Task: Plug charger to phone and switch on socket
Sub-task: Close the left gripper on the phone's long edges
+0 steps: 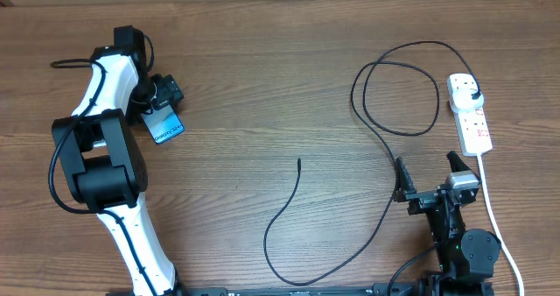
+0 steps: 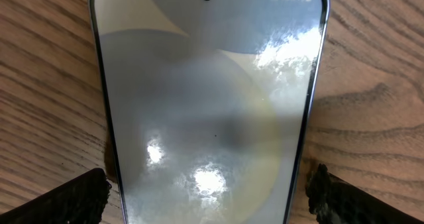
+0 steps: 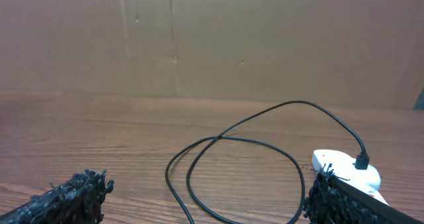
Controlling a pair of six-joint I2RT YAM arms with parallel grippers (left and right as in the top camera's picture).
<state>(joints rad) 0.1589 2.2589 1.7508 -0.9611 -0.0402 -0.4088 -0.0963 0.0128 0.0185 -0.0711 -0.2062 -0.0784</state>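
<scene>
The phone (image 1: 165,125) lies flat at the left of the table, its pale screen (image 2: 205,98) filling the left wrist view. My left gripper (image 1: 162,110) (image 2: 209,184) is open, its fingertips (image 2: 89,191) astride the phone's middle with a gap on each side. The charger's black cable (image 1: 437,95) (image 3: 232,139) loops across the right half, and its connector tip (image 1: 299,162) lies loose mid-table. Its plug (image 1: 472,97) (image 3: 362,161) sits in the white socket (image 1: 472,121) (image 3: 334,163) at far right. My right gripper (image 1: 429,175) (image 3: 205,184) is open just short of the loop, holding nothing.
A white cord (image 1: 494,217) runs from the socket toward the front edge, just right of the right arm. A brown board wall (image 3: 212,38) stands behind the table. A thin black wire (image 1: 66,64) trails beside the left arm.
</scene>
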